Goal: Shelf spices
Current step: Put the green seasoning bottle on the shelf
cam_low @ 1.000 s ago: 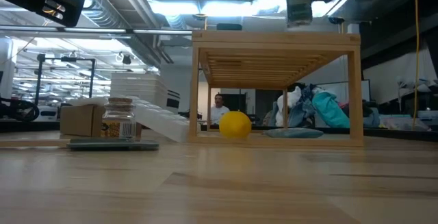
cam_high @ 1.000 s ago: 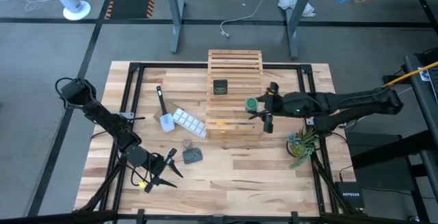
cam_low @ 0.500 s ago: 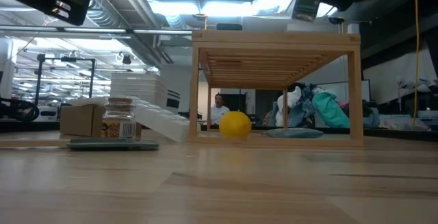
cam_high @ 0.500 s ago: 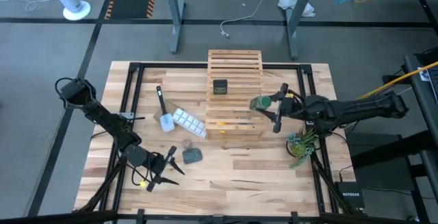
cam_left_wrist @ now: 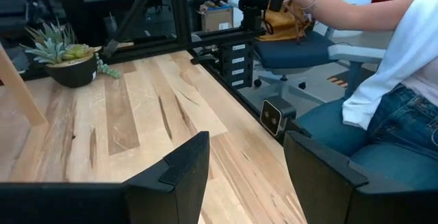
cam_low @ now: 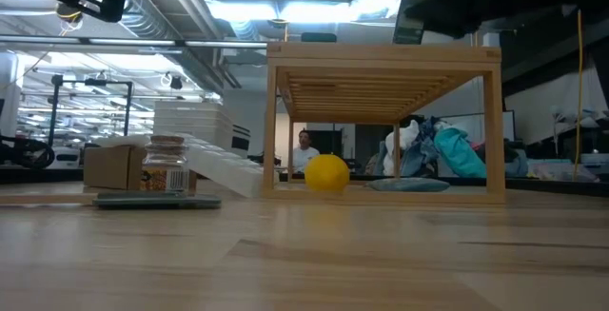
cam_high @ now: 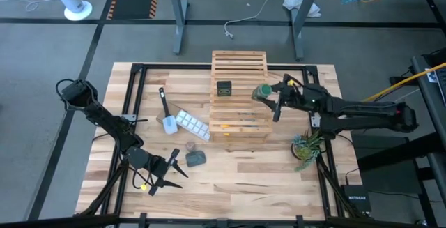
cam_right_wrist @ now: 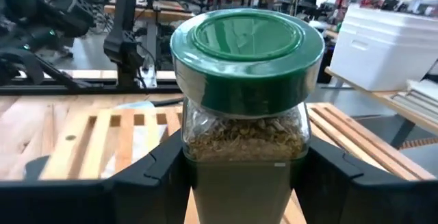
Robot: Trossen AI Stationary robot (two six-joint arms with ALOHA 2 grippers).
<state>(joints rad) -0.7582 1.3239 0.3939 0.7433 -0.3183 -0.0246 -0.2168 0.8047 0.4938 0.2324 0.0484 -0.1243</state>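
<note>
white ice tray (cam_high: 191, 123) lay on the table (cam_high: 237, 179) | grey pad (cam_high: 196, 159) sat near it | small plant (cam_high: 304, 147) stood by the table edge | yellow ball (cam_low: 326, 173) sat low, across the table | person in white top (cam_left_wrist: 383, 66) sat nearby

Black box (cam_high: 360, 201) on floor, beside worktop's near right corner: "NETGEAR", white letters, faintly legible.
Clear jar (cam_low: 166, 166), front label: print too small to read.
Elsewhere: nothing legible.
</note>
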